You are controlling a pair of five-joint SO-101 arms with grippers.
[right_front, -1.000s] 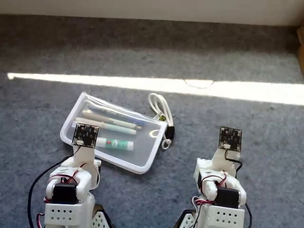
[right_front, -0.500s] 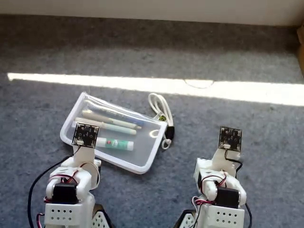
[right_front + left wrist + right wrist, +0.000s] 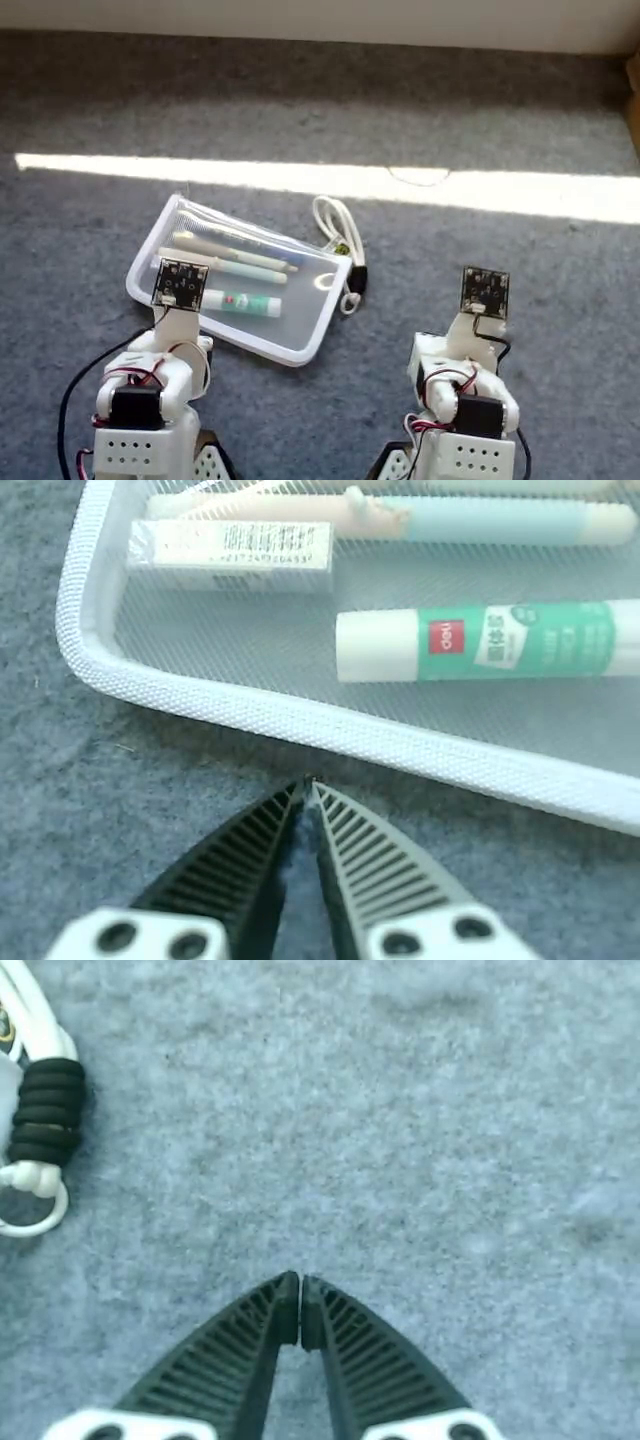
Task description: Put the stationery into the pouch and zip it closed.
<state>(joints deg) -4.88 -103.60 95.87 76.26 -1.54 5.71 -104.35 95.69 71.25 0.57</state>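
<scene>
A black-stoppered white cord loop (image 3: 47,1102) lies on fuzzy grey carpet (image 3: 500,110) beside the white-edged mesh pouch (image 3: 310,303); left gripper (image 3: 305,786) and right gripper (image 3: 300,1282) pinched together.

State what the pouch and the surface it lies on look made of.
The pouch: likely clear plastic reinforced with fine mesh, semi-glossy. A grid texture shows, the contents are visible through it, and the edge binding looks white and woven. The surface: grey carpet or felt, matte, with fuzzy short-pile fibres.
</scene>
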